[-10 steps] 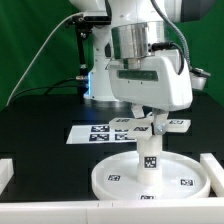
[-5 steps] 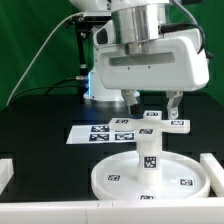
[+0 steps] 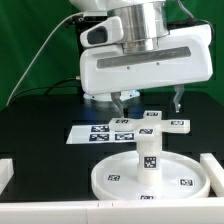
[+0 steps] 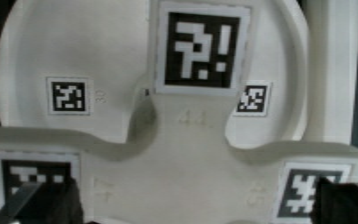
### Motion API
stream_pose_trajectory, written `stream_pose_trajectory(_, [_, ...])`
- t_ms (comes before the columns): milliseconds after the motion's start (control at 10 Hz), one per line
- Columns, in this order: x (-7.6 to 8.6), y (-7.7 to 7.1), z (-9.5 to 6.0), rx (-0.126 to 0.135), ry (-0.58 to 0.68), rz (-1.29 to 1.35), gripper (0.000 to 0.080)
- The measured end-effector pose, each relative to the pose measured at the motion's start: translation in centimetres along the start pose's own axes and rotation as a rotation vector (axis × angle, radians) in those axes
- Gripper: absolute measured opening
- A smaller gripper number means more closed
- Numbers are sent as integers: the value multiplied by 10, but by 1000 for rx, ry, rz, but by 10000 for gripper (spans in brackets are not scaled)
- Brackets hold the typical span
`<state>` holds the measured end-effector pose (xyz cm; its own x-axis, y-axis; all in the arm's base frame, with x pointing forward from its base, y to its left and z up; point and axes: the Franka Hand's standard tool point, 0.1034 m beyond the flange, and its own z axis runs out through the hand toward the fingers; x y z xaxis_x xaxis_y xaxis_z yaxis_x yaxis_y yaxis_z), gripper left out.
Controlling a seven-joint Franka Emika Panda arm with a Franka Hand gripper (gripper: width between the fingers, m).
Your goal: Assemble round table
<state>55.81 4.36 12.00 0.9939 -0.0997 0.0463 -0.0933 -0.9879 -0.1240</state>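
Observation:
The round table stands near the front of the table. Its large rimmed disc (image 3: 106,181) lies flat, the short post (image 3: 148,156) stands upright on its centre, and the cross-shaped base (image 3: 151,122) sits on top of the post. My gripper (image 3: 148,100) hangs just above the cross, open, with one finger on each side and nothing between them. In the wrist view the cross-shaped base (image 4: 194,140) fills the picture with the disc (image 4: 43,70) beneath it. My gripper (image 4: 179,205) is spread wide there, and a dark fingertip (image 4: 34,203) shows over a tagged arm.
The marker board (image 3: 92,131) lies flat behind the disc. White border rails run along the exterior view's left (image 3: 5,170), right (image 3: 214,166) and front (image 3: 70,213). A green backdrop stands behind the black table.
My jaws have gone from half open at the cross-shaped base to wide open. The hand has lifted a little; the cross stays on the post.

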Motion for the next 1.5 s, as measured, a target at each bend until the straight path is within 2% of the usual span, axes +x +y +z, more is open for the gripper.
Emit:
stream_pose_trajectory(300, [-1, 2, 1, -5, 8, -191, 649])
stream_pose_trajectory(400, [0, 2, 1, -16, 7, -285, 649])
stream_pose_trajectory(500, [5, -1, -1, -65, 5, -504, 649])
stream_pose_trajectory(600, [7, -4, 0, -93, -3, -652, 649])
stream_pose_trajectory(700, [6, -4, 2, -93, -8, -712, 649])
stream_pose_trajectory(1000, [6, -3, 4, -91, -7, -651, 649])
stream_pose_trajectory(1500, [1, 3, 18, -93, -18, -615, 649])
